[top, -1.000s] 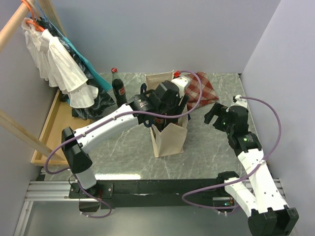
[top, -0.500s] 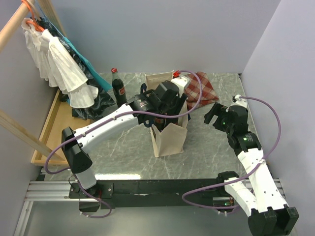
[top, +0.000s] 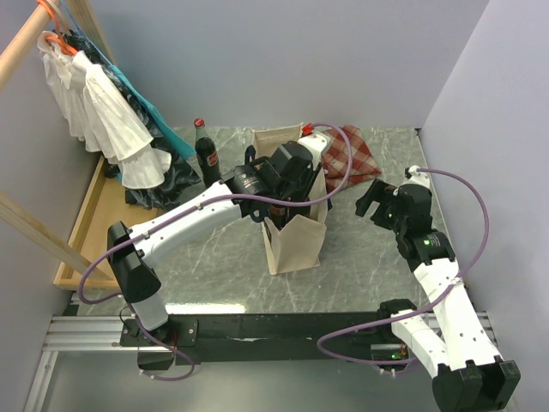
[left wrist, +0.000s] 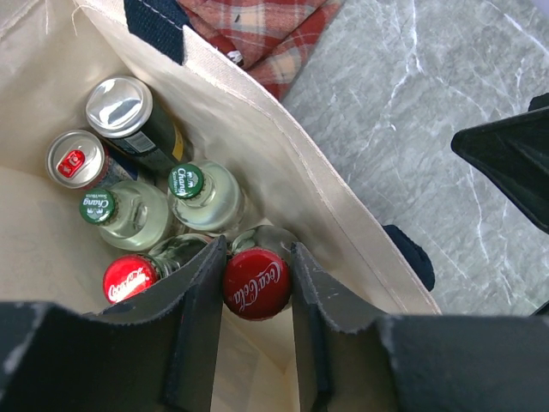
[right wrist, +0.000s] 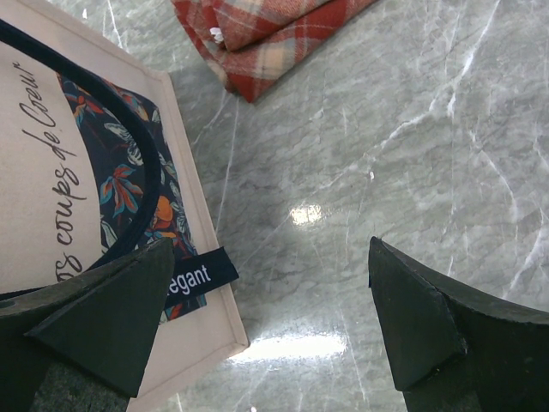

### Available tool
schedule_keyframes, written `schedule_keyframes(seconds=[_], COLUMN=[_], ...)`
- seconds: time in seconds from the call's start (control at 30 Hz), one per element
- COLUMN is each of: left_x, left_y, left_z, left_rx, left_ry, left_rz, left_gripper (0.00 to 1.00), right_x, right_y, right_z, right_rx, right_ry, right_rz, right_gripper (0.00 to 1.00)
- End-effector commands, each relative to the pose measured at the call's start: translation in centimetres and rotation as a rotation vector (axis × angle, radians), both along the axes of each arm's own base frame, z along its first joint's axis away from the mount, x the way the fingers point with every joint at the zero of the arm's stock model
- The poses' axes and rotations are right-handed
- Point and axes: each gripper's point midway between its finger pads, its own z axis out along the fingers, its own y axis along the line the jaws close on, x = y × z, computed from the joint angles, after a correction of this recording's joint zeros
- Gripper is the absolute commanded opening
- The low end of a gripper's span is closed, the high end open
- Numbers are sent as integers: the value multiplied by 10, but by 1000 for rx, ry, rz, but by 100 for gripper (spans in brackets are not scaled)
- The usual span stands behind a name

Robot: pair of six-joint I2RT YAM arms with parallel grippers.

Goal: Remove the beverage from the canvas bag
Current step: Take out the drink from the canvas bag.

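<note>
Left fingers [left wrist: 199, 326] are closed on the top of a red-capped cola bottle [left wrist: 255, 283] inside the canvas bag [left wrist: 283, 163]. It stands upright against the bag's wall, next to another red-capped bottle [left wrist: 129, 279], two green-capped bottles [left wrist: 187, 182] and two cans [left wrist: 120, 101]. Right fingers [right wrist: 419, 330] are spread wide over the worktop [right wrist: 403, 146], beside the bag's printed side.

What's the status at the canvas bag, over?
Left gripper shut on red-capped cola bottle inside canvas bag. Right gripper open, outside bag. Neighbouring bottles, cans packed close.
</note>
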Motion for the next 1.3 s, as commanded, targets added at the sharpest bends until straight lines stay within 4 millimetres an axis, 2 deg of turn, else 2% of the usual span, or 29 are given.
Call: schedule_keyframes(seconds=[0.0,0.03,0.07,0.1,0.17,0.33,0.7,1.1,1.27], left_x=[0,0,0,-1,0,1,0,3,5], left_y=[4,4,5,4,4,3,12,11,8], left_z=[23,23,22,23,24,27,78,114,122], left_rx=[-34,-35,-32,-33,-33,-46,-132,-164,-174], left_ry=[-33,-35,-34,-35,-36,-43,-129,-203,-215], left_rz=[19,20,22,18,21,20,29,12,7], left_gripper=[17,18,14,6,1,1,1,1,1], right_x=[4,4,4,4,5,4,4,3,3], right_y=[-1,-2,-1,-1,-1,-1,0,-1,-1], right_z=[6,5,5,5,5,4,4,3,2], right_rx=[-4,-4,-3,-5,-3,-7,-5,-4,-4], right_ry=[-28,-25,-26,-26,-26,-22,-20,-22,-18], right_rz=[-5,-7,-4,-4,-2,-3,1,-4,-4], right_gripper=[100,100,100,100,100,100,100,100,100])
